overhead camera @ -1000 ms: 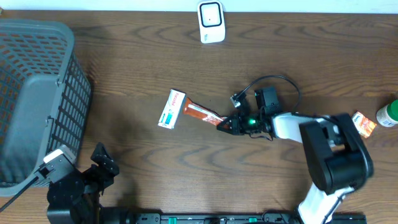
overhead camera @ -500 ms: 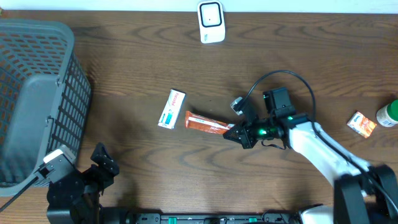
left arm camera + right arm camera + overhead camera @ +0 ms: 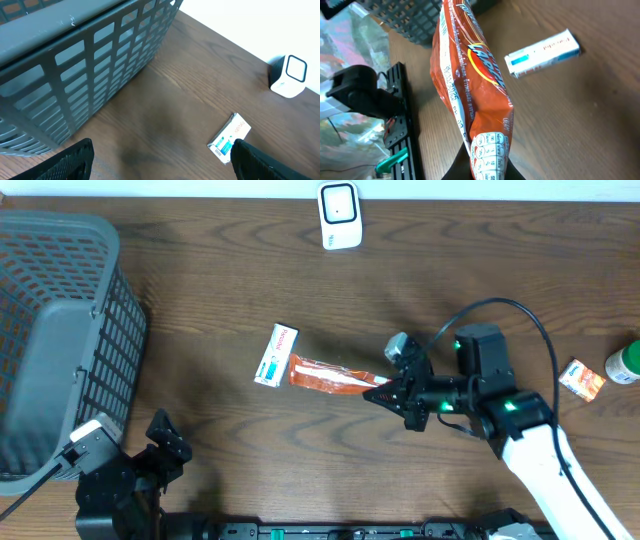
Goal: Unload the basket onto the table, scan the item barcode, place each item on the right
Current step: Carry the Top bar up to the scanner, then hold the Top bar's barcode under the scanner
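An orange snack packet [image 3: 325, 375] hangs over the middle of the table, and my right gripper [image 3: 386, 392] is shut on its right end. In the right wrist view the packet [image 3: 470, 85] stretches away from the gripper [image 3: 487, 167], with its printed white panel at the pinched end. No barcode is readable. A white scanner [image 3: 339, 215] stands at the far edge, well apart from the packet. My left gripper [image 3: 160, 445] rests at the front left, open and empty [image 3: 160, 165].
A white and blue box [image 3: 276, 355] lies just left of the packet. A grey basket [image 3: 60, 330] fills the left side. A small orange box [image 3: 582, 378] and a green-capped bottle [image 3: 625, 363] sit at the right edge.
My right arm has mainly risen, lifting the packet higher over the table. The left arm has not moved.
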Available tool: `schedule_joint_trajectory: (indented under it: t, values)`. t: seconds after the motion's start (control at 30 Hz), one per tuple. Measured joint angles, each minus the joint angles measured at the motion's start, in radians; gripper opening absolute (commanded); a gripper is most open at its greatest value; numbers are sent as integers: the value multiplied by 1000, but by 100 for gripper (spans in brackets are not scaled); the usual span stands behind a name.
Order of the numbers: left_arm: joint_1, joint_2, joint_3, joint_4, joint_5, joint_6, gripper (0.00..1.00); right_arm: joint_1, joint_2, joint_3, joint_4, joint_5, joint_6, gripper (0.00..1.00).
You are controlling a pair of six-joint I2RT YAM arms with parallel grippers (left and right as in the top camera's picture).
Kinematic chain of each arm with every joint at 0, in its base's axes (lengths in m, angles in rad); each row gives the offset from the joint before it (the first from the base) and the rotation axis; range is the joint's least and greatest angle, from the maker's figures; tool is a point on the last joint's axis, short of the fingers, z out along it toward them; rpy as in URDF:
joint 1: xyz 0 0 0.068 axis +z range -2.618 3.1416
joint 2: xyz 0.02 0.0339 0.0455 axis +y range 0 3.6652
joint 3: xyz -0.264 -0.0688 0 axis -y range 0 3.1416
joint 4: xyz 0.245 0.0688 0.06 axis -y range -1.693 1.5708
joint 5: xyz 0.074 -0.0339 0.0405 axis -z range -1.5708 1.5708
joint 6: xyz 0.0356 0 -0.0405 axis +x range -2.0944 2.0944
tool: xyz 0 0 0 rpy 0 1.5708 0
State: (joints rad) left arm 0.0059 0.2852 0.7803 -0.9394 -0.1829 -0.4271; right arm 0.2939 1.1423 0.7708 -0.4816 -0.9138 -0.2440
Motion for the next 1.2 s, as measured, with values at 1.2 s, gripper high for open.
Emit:
schedule_joint_trajectory:
  t: [1.2]
  values:
    - [0, 0, 0, 0, 0, 0, 88, 0, 665, 636, 307, 888, 82, 1]
